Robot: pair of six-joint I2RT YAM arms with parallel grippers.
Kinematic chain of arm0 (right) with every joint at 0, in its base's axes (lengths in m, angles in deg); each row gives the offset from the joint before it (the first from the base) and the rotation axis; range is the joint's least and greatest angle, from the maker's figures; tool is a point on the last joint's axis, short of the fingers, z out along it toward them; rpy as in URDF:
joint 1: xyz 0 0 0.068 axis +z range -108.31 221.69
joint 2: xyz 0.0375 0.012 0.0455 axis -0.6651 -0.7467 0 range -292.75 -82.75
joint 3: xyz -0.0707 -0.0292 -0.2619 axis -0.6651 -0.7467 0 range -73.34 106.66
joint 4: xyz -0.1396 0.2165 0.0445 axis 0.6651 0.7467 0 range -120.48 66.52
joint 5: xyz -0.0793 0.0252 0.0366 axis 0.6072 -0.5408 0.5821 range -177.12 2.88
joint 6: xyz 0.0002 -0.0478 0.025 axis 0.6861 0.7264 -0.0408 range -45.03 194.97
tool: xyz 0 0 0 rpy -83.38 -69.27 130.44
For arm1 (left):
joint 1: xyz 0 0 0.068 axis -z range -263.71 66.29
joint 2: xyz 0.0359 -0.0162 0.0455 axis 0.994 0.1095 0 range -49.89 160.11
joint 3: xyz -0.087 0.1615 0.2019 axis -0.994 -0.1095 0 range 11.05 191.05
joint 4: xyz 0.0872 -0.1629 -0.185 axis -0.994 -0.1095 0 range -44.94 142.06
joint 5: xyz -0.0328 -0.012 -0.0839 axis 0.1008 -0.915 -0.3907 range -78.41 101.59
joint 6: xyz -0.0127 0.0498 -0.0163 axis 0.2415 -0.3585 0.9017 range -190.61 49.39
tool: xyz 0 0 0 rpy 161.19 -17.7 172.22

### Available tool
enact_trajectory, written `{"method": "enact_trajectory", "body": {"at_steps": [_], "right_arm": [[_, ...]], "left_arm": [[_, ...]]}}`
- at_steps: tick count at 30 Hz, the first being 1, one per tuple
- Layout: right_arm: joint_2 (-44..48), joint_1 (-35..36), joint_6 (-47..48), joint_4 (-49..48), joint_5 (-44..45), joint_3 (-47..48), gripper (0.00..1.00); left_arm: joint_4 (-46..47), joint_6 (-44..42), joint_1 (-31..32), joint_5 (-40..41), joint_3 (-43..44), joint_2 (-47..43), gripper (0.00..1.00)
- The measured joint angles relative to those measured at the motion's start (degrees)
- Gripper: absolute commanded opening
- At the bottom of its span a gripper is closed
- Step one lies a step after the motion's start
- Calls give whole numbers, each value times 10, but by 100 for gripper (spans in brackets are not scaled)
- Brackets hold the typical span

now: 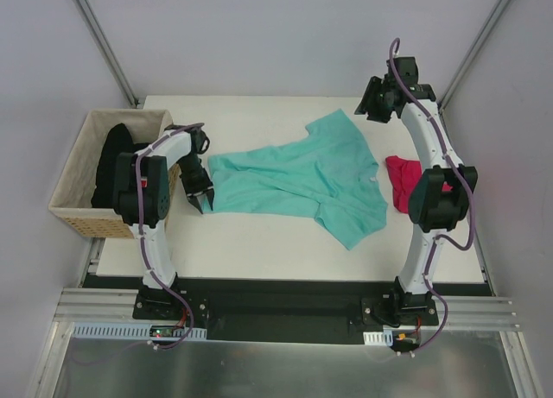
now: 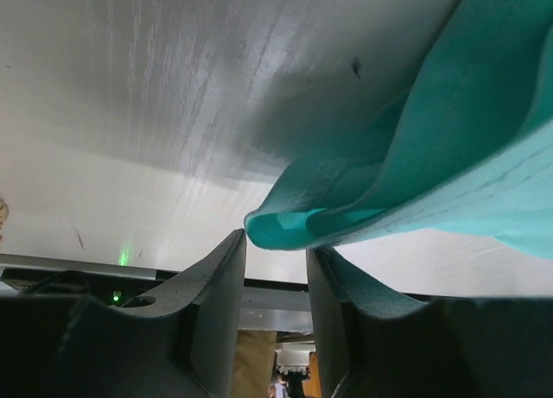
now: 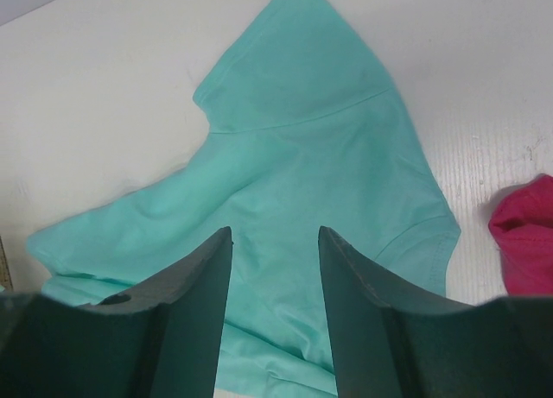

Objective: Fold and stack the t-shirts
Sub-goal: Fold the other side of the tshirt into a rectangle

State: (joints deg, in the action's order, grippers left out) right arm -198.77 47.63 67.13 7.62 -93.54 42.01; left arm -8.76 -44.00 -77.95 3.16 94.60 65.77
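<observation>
A teal-green t-shirt (image 1: 302, 178) lies spread and rumpled across the middle of the table, one sleeve pointing to the back. My left gripper (image 1: 200, 199) is low at the shirt's left end. In the left wrist view its jaws stand apart, and a folded edge of the teal cloth (image 2: 285, 230) lies just past the fingertips (image 2: 235, 243), not pinched. My right gripper (image 1: 378, 100) hangs open above the back right. It looks down on the teal shirt (image 3: 302, 156). A magenta-pink t-shirt (image 1: 400, 180) lies bunched at the right, partly behind the right arm. Black t-shirts (image 1: 112, 156) fill only part of the basket.
The tan woven basket (image 1: 73, 169) stands at the table's left edge, right beside the left arm. The magenta cloth (image 3: 527, 238) shows at the right edge of the right wrist view. White walls and metal posts close in the back and sides.
</observation>
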Motion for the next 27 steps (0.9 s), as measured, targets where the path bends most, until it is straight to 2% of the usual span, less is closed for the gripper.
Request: {"method": "enact_trajectory", "body": {"at_steps": [7,18,27], "right_arm": [[32,10,-1,1,0,-38,48],[120,104,-35,-25,48,-252,48],[150,171,-41,-21,128,-361,48]], "left_arm": [[10,8,14,-1,-9,-39,33],[24,20,26,-2,0,-98,33],[43,25,29,-5,72,-129,33]]}}
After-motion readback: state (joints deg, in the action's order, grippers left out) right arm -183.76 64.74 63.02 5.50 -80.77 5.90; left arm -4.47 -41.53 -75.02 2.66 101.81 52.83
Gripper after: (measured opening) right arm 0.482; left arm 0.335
